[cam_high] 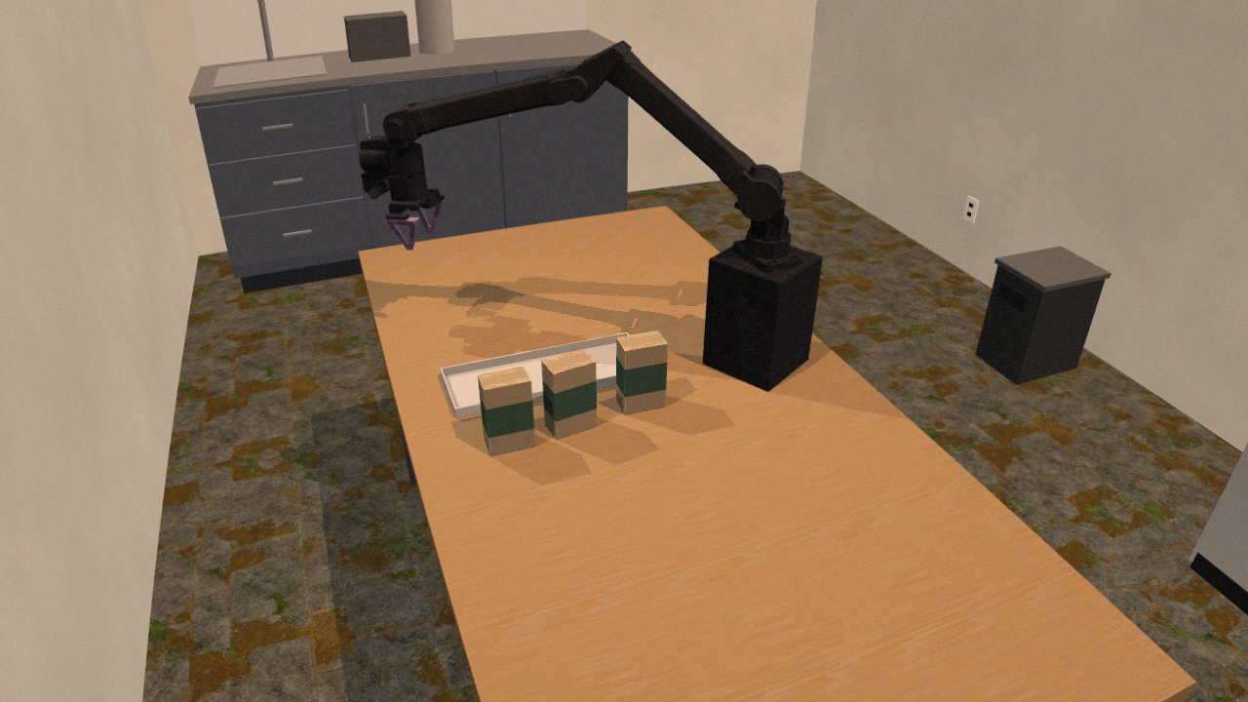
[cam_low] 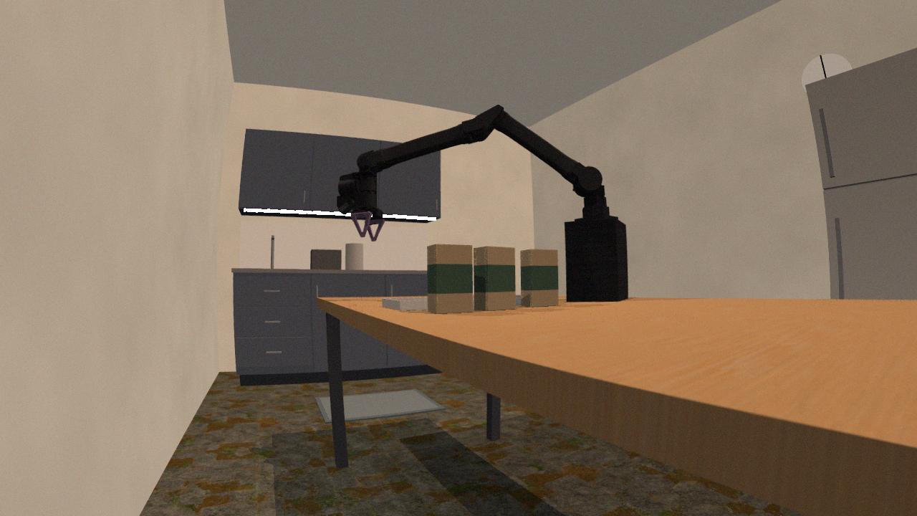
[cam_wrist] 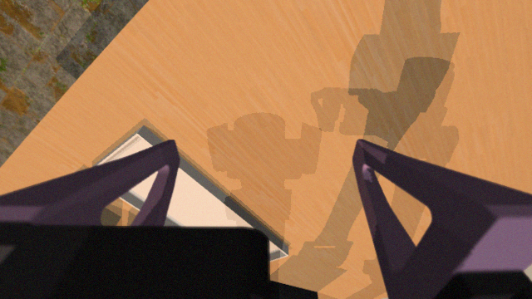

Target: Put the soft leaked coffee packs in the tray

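Three tan coffee packs with a green band stand upright in a row on the wooden table: the left pack (cam_high: 506, 409), the middle pack (cam_high: 568, 392) and the right pack (cam_high: 641, 370). They also show in the exterior view (cam_low: 450, 277), (cam_low: 494, 277), (cam_low: 539, 276). A shallow white tray (cam_high: 526, 369) lies flat just behind them; part of it shows in the wrist view (cam_wrist: 183, 195). My gripper (cam_high: 415, 228) (cam_low: 367, 227) is open and empty. It hangs high above the table's far left part, well away from the packs, with its purple fingers wide apart (cam_wrist: 266, 154).
The arm's black base block (cam_high: 760, 314) stands on the table right of the packs. A grey cabinet (cam_high: 409, 148) stands behind the table's far end. A dark bin (cam_high: 1039, 312) stands on the floor at the right.
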